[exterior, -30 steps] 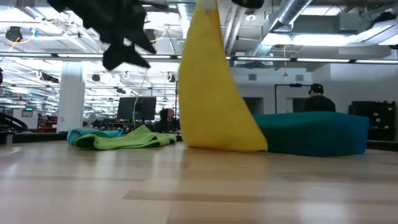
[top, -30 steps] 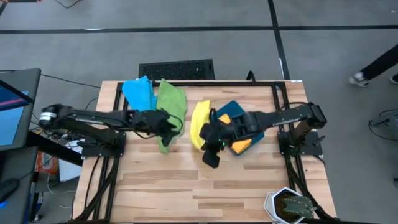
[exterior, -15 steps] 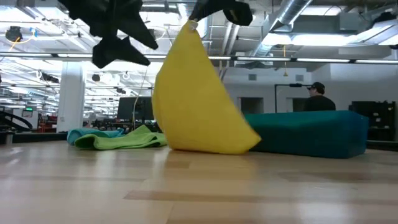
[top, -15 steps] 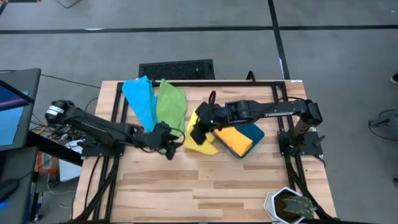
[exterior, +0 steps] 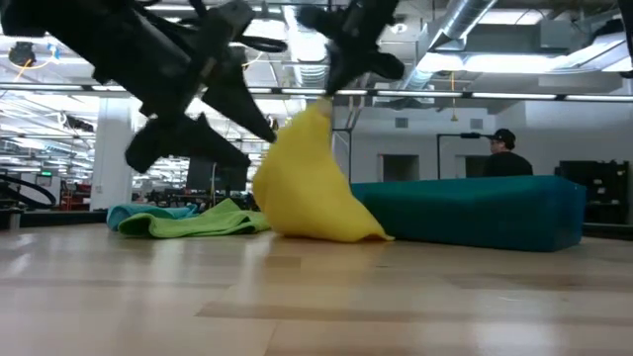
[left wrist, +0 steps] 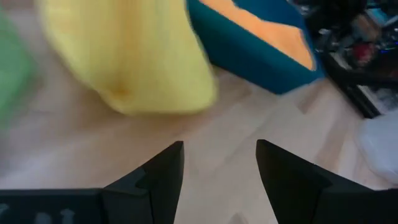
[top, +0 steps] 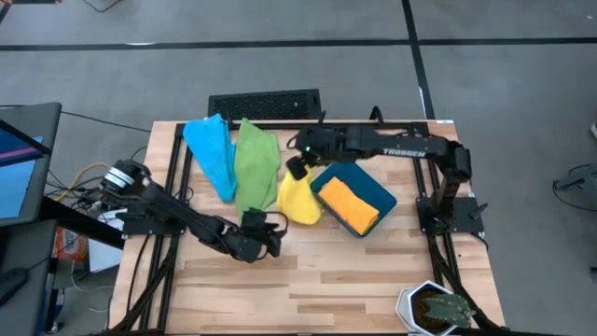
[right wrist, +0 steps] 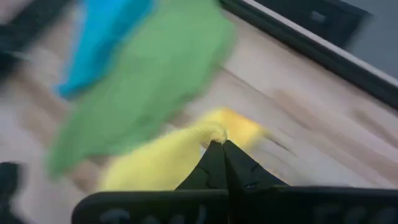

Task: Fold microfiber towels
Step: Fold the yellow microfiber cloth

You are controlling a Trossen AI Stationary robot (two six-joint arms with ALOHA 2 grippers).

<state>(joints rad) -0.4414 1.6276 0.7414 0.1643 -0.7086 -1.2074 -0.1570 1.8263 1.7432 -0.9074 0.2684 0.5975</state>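
A yellow towel [top: 298, 198] slopes down to the table from one raised corner, just left of a dark teal bin [top: 366, 187] that holds an orange towel [top: 350, 207]. My right gripper [top: 297, 170] is shut on the yellow towel's raised corner. My left gripper [top: 272, 241] is open and empty, low over the table on the near side of the yellow towel [left wrist: 134, 59]. A green towel [top: 254, 163] and a light blue towel [top: 210, 149] lie flat side by side at the far left. My right gripper pinches a bunched corner [right wrist: 214, 132] of the yellow towel between its two fingertips. The towel hangs slack below the hold [exterior: 318, 109], and its lower part [exterior: 316, 229] rests bunched on the table against the bin.
A dark metal frame [top: 308, 124] runs along the table's far and side edges. A white bowl with dark green contents [top: 434, 308] sits at the near right corner. Bare wood [top: 336, 271] spreads across the near half. A person [exterior: 506, 158] sits in the room beyond.
My right gripper has gone toward the far edge and down, still shut on the yellow towel. The towel hung tall before; now it slopes from its held corner down to the table. My left gripper has moved toward the near edge and slightly right.
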